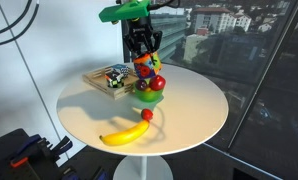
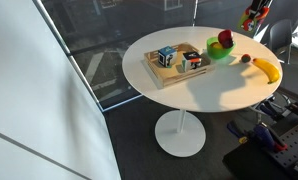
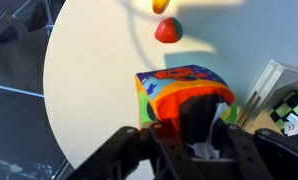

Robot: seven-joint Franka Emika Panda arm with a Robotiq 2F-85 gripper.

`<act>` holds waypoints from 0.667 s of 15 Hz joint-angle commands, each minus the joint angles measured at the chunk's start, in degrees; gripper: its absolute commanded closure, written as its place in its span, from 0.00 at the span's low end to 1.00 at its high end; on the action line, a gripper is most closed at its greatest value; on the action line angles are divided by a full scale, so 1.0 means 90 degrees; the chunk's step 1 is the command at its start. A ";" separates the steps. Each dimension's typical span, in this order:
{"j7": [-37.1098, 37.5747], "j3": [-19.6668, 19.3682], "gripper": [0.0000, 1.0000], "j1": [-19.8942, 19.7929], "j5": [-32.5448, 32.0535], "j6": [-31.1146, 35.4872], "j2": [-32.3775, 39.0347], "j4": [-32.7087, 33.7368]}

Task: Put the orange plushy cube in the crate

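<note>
The orange plushy cube (image 1: 146, 68) hangs in my gripper (image 1: 142, 42), which is shut on it, above the green bowl of fruit. In the wrist view the cube (image 3: 184, 88) fills the middle, orange with blue and green patches, clamped between my fingers (image 3: 194, 125). The crate (image 1: 101, 80) is a shallow wooden tray on the table beside the bowl. It shows in both exterior views (image 2: 174, 70) and at the wrist view's right edge (image 3: 277, 85). In an exterior view my gripper (image 2: 255, 16) is at the top right edge, partly cut off.
A black-and-white patterned cube (image 1: 116, 77) and another cube (image 2: 166, 56) lie in the crate. The green bowl (image 1: 149, 98) holds a red apple (image 1: 157, 83). A banana (image 1: 124, 135) and a strawberry (image 1: 147, 115) lie near the round table's edge (image 1: 204, 125).
</note>
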 commanded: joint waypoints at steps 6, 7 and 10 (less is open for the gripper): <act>0.0114 0.0152 0.83 0.0113 -0.0062 -0.0056 0.0099 0.0342; 0.0132 0.0191 0.83 0.0138 -0.0084 -0.0061 0.0135 0.0420; 0.0209 0.0338 0.83 0.0250 -0.0150 -0.0041 0.0346 0.0749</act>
